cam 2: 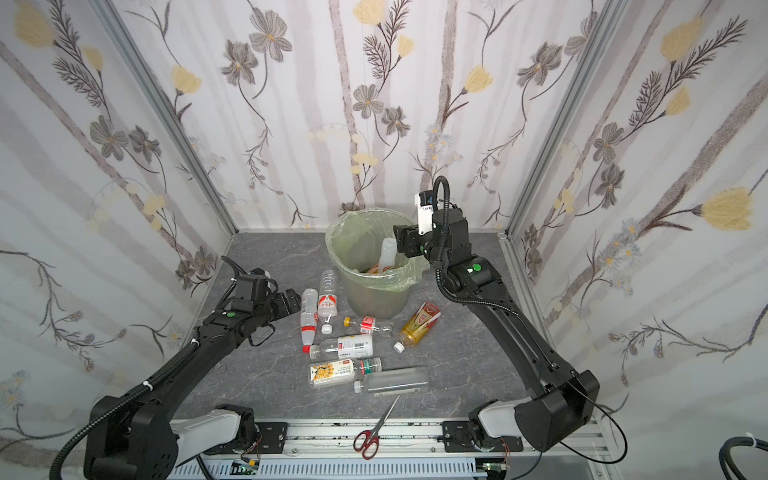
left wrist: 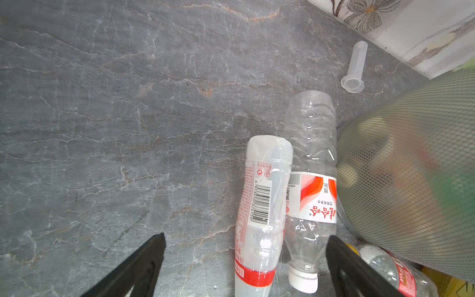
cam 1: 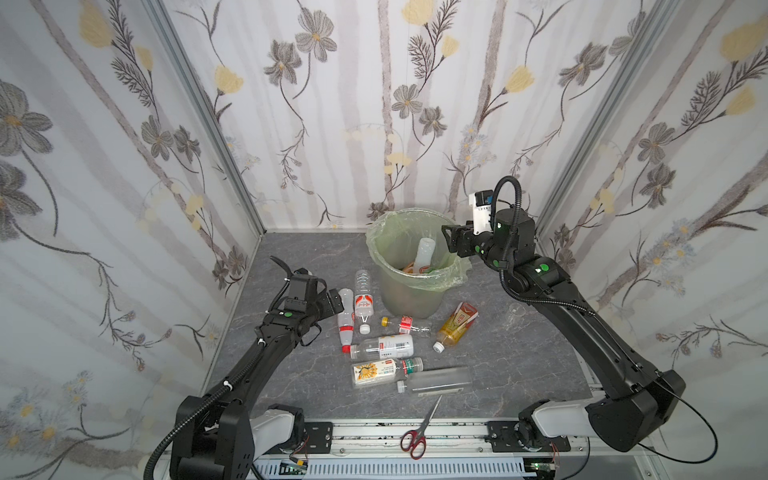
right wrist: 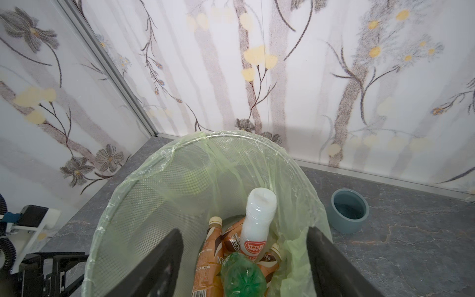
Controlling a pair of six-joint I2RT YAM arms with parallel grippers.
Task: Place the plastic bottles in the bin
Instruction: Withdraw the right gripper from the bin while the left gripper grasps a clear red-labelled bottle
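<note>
The bin [cam 1: 409, 286] [cam 2: 374, 291] stands at the back, lined with a pale green bag. My right gripper [cam 1: 451, 241] [right wrist: 244, 231] hangs open over its rim. Below it in the bin lie a white bottle [right wrist: 258, 218], brown-labelled bottles [right wrist: 208, 257] and a green bottle [right wrist: 243, 275]; the jaws touch none of them. My left gripper [cam 1: 334, 301] [left wrist: 246, 267] is open above a red-banded white bottle [left wrist: 259, 231] and a clear red-white labelled bottle [left wrist: 308, 180]. Several more bottles lie in front of the bin, among them an amber one [cam 1: 455, 326].
Red-handled scissors [cam 1: 417, 432] lie on the front rail. A blue-grey cup [right wrist: 349, 210] sits beside the bin near the back wall. A small clear plastic tube [left wrist: 354, 66] lies behind the left bottles. Flowered walls close three sides.
</note>
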